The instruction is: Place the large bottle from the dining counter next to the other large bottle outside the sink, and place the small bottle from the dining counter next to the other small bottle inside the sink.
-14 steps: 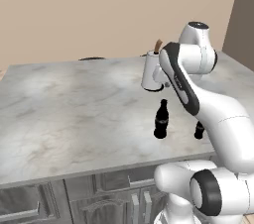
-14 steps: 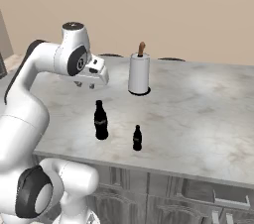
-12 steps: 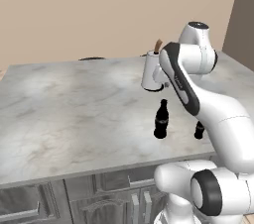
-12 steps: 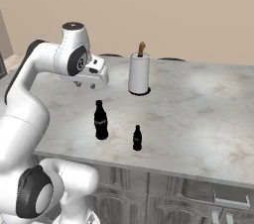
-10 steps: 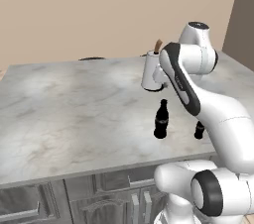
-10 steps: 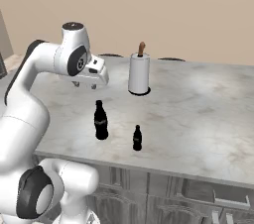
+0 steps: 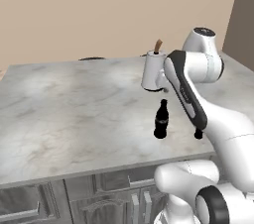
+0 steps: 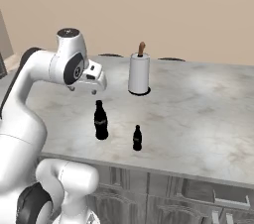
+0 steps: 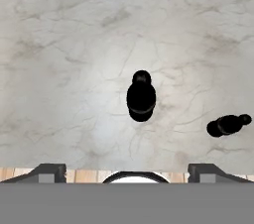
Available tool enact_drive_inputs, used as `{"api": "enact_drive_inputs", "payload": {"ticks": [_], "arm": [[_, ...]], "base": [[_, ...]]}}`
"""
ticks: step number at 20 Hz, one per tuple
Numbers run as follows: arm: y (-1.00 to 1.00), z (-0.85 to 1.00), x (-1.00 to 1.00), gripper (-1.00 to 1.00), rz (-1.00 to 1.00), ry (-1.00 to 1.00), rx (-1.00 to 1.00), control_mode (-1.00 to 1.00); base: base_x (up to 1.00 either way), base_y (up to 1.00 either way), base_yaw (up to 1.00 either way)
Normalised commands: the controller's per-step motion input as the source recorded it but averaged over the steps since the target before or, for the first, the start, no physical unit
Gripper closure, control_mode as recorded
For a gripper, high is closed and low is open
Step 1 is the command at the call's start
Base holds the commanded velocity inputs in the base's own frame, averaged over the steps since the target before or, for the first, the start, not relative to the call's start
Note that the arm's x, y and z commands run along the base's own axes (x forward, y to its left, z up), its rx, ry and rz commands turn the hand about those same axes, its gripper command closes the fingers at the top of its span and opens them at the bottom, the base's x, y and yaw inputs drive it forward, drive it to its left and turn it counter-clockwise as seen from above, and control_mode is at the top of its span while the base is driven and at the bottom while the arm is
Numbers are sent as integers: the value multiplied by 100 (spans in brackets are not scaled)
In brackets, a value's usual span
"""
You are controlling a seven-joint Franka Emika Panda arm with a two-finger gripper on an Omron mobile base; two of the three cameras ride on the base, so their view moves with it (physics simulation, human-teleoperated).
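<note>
Left base view: the large bottle [image 7: 160, 119] stands upright on the marble counter [image 7: 74, 114], near its front edge, in front of the paper towel roll [image 7: 151, 70].

Right base view: the gripper [image 8: 88, 89] hangs above the large bottle [image 8: 100, 121], clear of it; the small bottle [image 8: 137, 138] stands just beside.

Hand view: fingertips [image 9: 47, 171] spread wide, grasping nothing; both bottles upright below.
</note>
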Motion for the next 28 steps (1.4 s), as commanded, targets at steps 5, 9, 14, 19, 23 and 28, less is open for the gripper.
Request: {"api": "enact_drive_inputs", "payload": {"ticks": [5, 9, 14, 19, 23, 28], "arm": [[0, -20, -30, -100, 0, -13, -1, -100], [0, -21, -29, -100, 0, -12, -1, -100], [0, -27, -18, -100, 0, -7, -3, -100], [0, -31, -4, -100, 0, -4, -2, -100], [0, -28, 0, -100, 0, -3, 0, -100], [0, -20, 0, -100, 0, -5, 0, -100]], "base": [[0, 0, 0], [0, 0, 0], [0, 0, 0], [0, 0, 0], [0, 0, 0], [0, 0, 0]]}}
